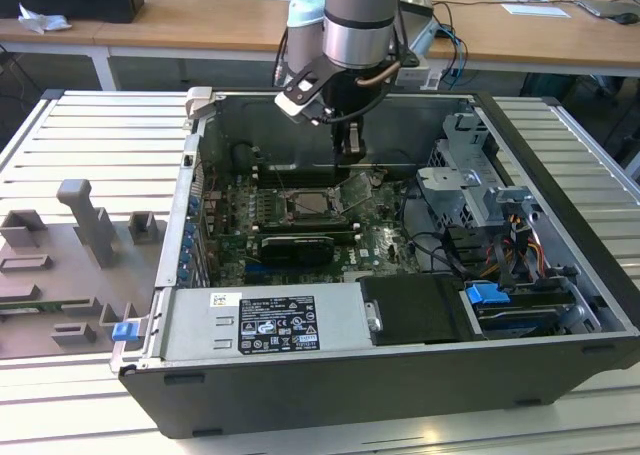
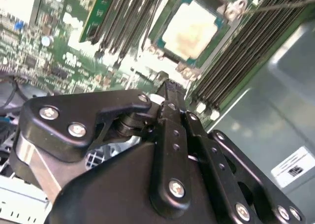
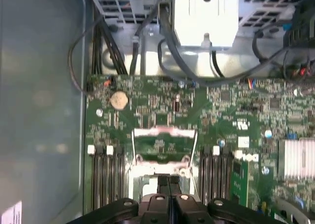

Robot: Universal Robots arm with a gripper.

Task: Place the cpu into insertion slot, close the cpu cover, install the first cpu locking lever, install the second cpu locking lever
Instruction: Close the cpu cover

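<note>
The cpu (image 2: 189,29), a pale silver square, lies flat in the insertion slot (image 2: 227,11) on the green board. In the exterior view the slot (image 1: 312,205) sits mid-board inside the open computer case. The cpu cover (image 3: 162,132), a thin metal frame with a window, stands tilted up from the slot; it shows as a raised plate (image 1: 357,188) on the exterior view's right of the slot. Two thin wire levers (image 3: 133,147) (image 3: 195,145) rise beside the cover. My gripper (image 1: 348,147) (image 2: 170,88) (image 3: 170,182) hangs just above the cover's raised edge, fingers shut with nothing between them.
Long memory slots (image 3: 106,175) flank the socket on both sides. A black card (image 1: 297,245) lies nearer the front, a grey power supply (image 1: 265,320) along the front wall, and a drive cage with cables (image 1: 470,190) at the exterior view's right. A grey fixture (image 1: 70,265) stands outside the case.
</note>
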